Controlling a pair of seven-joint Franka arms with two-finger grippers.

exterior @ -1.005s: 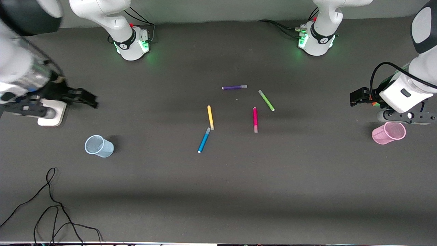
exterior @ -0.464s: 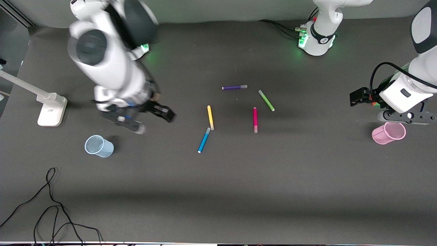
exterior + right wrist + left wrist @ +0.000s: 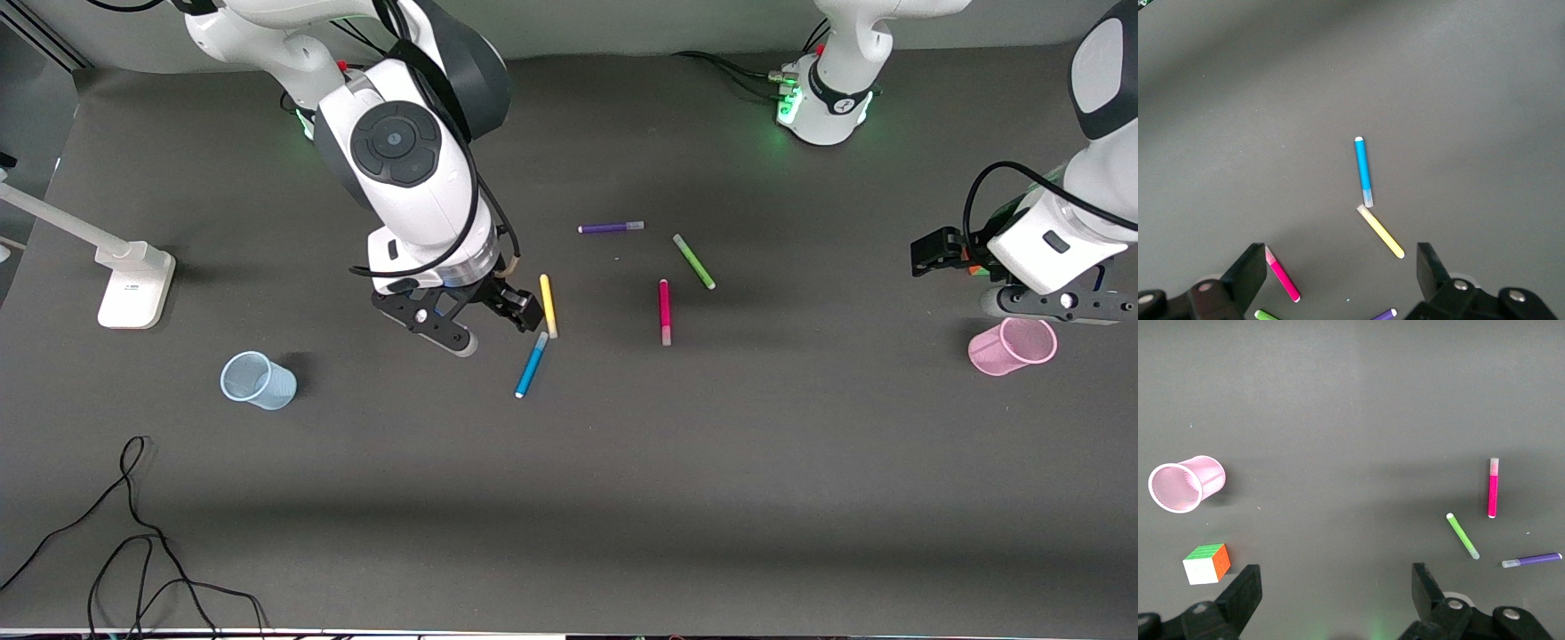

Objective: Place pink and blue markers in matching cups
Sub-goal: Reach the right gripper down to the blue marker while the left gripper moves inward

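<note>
The blue marker (image 3: 532, 365) lies mid-table, its pale cap next to a yellow marker (image 3: 548, 306). The pink marker (image 3: 664, 311) lies beside them, toward the left arm's end. The pale blue cup (image 3: 256, 380) stands toward the right arm's end. The pink mesh cup (image 3: 1012, 347) stands at the left arm's end. My right gripper (image 3: 444, 329) hangs open and empty above the table beside the blue marker (image 3: 1364, 171); its own view (image 3: 1340, 277) also shows the pink marker (image 3: 1282, 274). My left gripper (image 3: 1058, 307) waits open and empty above the pink cup (image 3: 1185, 487).
A lime-green marker (image 3: 694, 261) and a purple marker (image 3: 611, 228) lie farther from the front camera than the pink one. A colour cube (image 3: 1206, 563) sits near the pink cup. A white stand base (image 3: 133, 289) and a loose black cable (image 3: 133, 524) are at the right arm's end.
My right arm has swung from the right arm's end of the table to the middle, and its gripper now hangs beside the blue and yellow markers. The left arm has not moved.
</note>
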